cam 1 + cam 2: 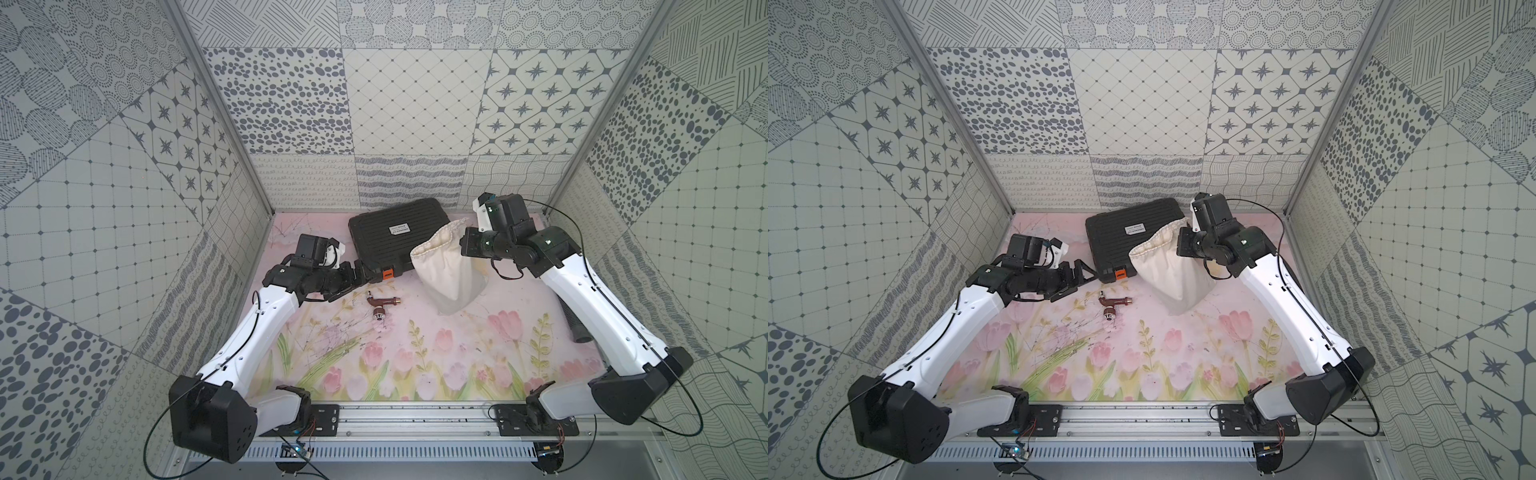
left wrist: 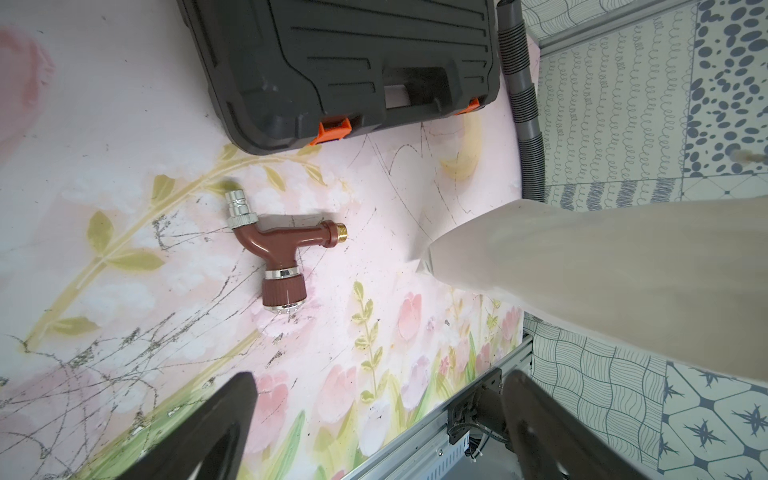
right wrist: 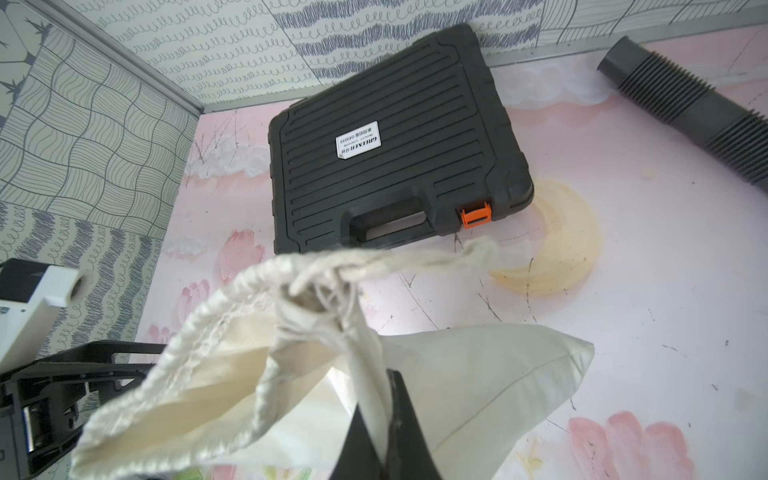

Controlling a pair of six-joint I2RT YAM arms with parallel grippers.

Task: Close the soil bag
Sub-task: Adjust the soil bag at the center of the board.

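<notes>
The soil bag [image 1: 451, 270] [image 1: 1177, 274], a cream cloth sack, stands on the flowered mat in front of the black case, and its bottom corner rests on the mat. My right gripper [image 3: 376, 390] [image 1: 460, 242] is shut on a fold of cloth just below the gathered rim and holds that side up. The rim gapes loosely, and the cord [image 3: 419, 262] hangs free from the neck. My left gripper [image 2: 380, 376] [image 1: 352, 284] [image 1: 1076, 282] stands open and empty to the left, beside the case's orange latch and apart from the bag [image 2: 602, 282].
The black case [image 1: 395, 235] [image 3: 395, 166] lies at the back, partly behind the bag. A brown tap fitting [image 1: 380, 308] [image 2: 282, 249] lies on the mat between the arms. A grey corrugated hose [image 1: 575, 328] [image 3: 706, 112] lies along the right wall.
</notes>
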